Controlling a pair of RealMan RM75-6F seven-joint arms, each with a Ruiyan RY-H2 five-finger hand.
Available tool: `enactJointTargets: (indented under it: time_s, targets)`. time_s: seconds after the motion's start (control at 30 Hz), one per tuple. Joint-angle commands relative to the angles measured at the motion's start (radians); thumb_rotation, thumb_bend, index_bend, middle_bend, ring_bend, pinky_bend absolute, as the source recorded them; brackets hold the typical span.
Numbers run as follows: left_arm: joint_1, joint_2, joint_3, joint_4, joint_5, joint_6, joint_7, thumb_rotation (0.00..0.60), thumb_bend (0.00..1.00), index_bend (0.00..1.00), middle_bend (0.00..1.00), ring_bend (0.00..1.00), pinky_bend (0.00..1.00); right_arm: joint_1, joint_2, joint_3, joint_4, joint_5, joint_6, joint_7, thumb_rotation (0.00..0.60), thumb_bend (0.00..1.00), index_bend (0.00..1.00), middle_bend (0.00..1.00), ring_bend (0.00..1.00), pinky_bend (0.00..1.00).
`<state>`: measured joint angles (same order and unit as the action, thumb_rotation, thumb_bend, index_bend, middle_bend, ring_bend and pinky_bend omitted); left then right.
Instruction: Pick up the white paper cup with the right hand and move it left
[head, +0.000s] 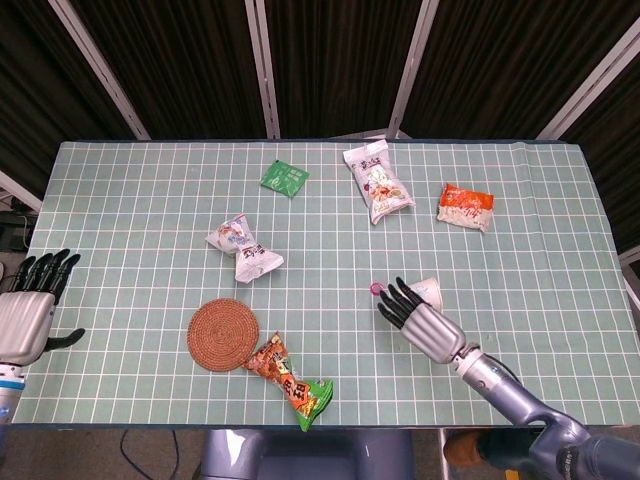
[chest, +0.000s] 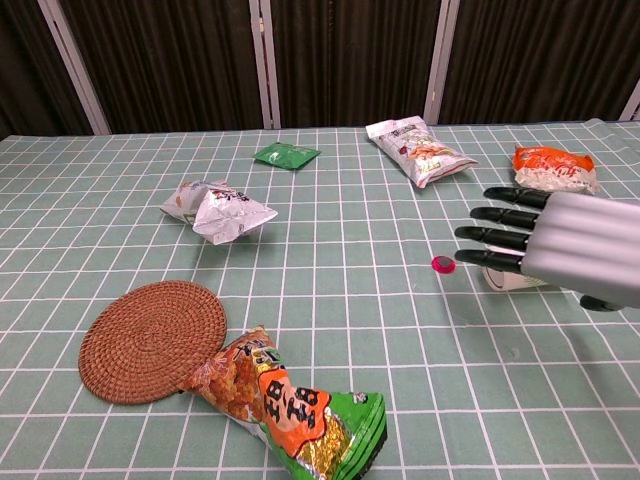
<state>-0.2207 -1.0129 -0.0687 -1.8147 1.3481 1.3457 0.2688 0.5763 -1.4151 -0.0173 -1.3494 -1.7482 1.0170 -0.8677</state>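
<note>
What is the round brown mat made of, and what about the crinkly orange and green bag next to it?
The round brown mat looks woven from rattan or straw: matte, with fine coiled rings spiralling out from its middle. The orange and green snack bag looks like thin plastic film: glossy, creased and printed, with a twisted end. Neither material is certain from looks alone.

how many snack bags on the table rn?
5: green packet far centre, white bag to its right, orange bag far right, crumpled white bag mid-left, orange-green bag near edge beside the coaster. None seem hidden.
</note>
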Motion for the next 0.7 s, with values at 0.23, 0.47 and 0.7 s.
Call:
enactJointTargets:
  time_s: [0.23,0.47,0.7]
  targets:
    - [-0.003,-0.002,-0.003,0.005,-0.009,-0.007,0.0,0.6,0.0,0.0,0.0,0.0,0.0,0.037,-0.1,0.053,0.093,0.083,-0.103,-0.194,0.6,0.0,0.0,0.0,0.0,0.05]
    - [-0.005,-0.002,-0.005,0.009,-0.015,-0.011,-0.002,0.6,0.0,0.0,0.0,0.0,0.0,0.036,-0.136,0.04,0.155,0.069,-0.077,-0.226,0.6,0.02,0.0,0.12,0.0,0.23]
    - [-0.006,-0.004,-0.003,0.008,-0.014,-0.012,0.001,0.6,0.0,0.0,0.0,0.0,0.0,0.049,-0.155,0.017,0.212,0.028,-0.048,-0.174,0.6,0.2,0.15,0.35,0.18,0.47]
